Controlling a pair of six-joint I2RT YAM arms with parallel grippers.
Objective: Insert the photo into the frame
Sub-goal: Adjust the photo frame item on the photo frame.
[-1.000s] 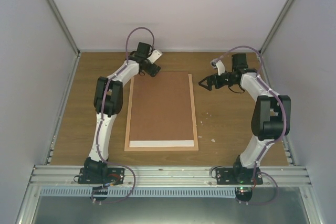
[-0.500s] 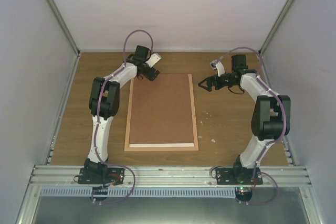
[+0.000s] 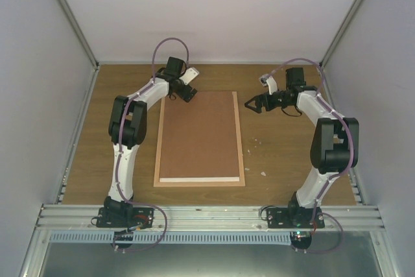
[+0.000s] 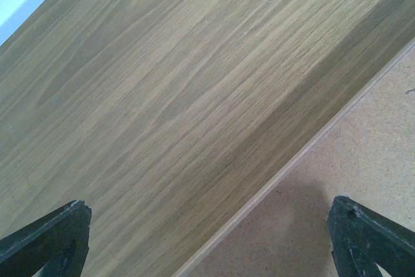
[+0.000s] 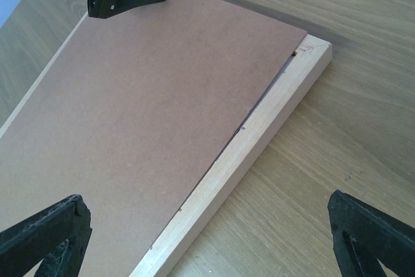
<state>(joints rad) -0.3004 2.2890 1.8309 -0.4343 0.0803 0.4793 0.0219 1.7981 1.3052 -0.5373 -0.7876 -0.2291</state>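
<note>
**Q:** How do the two end effectors stand?

**A:** The left end effector (image 3: 187,92) is spread to its full width and holds nothing. In its wrist view one finger (image 4: 52,241) is over bare bench and the other is over the board. The right end effector (image 3: 250,104) is equally wide apart and also empty, with its tips pointing toward 9 o'clock.

**Q:** Where are they relative to the frame?

**A:** The frame (image 3: 241,141) lies flat at mid-bench, back side up, with its long axis running from 12 to 6 o'clock. The left end effector is at its 11 o'clock corner. The right one is just beside its 1 o'clock corner, off the rail.

**Q:** What fills the frame?

**A:** A plain brown board (image 3: 198,134) lies between the side rails, with its 12 o'clock end still on top of the end rail. A white strip (image 3: 200,178) shows along its 6 o'clock end. It cannot be told whether this strip is the photo's border.

**Q:** Is anything else on the bench (image 3: 285,154)?

**A:** Small white scraps (image 3: 264,173) lie at about 4 o'clock from the frame, apart from it.
</note>
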